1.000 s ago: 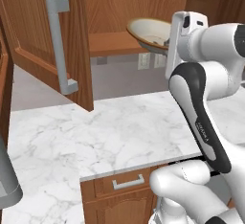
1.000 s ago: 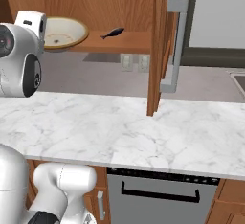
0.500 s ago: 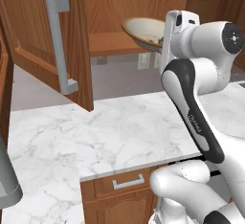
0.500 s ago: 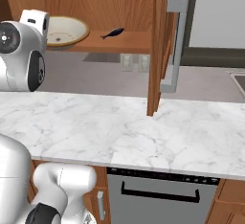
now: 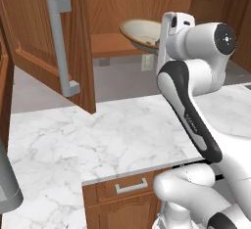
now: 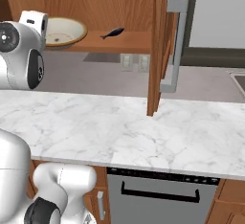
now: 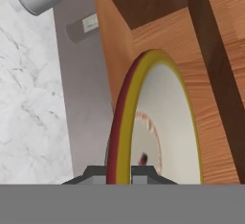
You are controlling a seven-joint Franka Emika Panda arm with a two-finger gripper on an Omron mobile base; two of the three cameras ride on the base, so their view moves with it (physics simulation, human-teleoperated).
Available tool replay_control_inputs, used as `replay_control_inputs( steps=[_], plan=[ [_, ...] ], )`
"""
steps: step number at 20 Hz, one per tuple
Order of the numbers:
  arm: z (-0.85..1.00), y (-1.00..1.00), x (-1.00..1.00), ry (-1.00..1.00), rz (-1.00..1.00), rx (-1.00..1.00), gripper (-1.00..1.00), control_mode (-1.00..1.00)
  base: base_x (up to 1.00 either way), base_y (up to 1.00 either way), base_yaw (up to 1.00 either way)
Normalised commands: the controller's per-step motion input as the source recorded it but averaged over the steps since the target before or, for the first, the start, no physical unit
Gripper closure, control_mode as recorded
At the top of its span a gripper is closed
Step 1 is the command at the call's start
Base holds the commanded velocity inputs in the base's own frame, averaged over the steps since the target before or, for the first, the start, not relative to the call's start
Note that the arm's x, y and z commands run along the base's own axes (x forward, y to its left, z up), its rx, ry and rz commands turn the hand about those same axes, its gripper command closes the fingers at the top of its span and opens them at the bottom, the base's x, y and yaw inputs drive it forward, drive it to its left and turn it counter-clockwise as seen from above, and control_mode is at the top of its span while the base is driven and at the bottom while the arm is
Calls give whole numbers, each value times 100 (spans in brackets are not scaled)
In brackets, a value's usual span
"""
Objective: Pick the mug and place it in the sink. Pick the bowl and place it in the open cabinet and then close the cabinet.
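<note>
So my gripper point(image 7: 119, 174) is pinched shut on the bowl point(image 5: 142, 33) rim, bowl sitting over the cabinet point(image 6: 136, 41) shelf's front edge.

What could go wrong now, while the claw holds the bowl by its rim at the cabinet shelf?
1. The claw pinches only the rim of the bowl, so it may slip or tip on release.
2. In the left base view the bowl seems to overhang the front edge of the shelf; released there, it might fall to the counter.
3. The small dark object lies nearby on the shelf and could get knocked.
</note>
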Motion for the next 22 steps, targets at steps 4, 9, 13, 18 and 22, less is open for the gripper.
replay_control_inputs(
  steps=[4,9,13,18,22],
  plan=[
    [-13,8,25,0,0,0,100,-100,0,0,0],
    [-9,13,29,-3,0,0,100,-100,0,0,0],
    [-8,14,34,-4,0,0,100,-100,0,0,0],
    [-9,16,36,-5,1,0,100,-100,0,0,0],
    [-11,18,38,-4,1,0,100,-100,0,0,0]
  ],
)
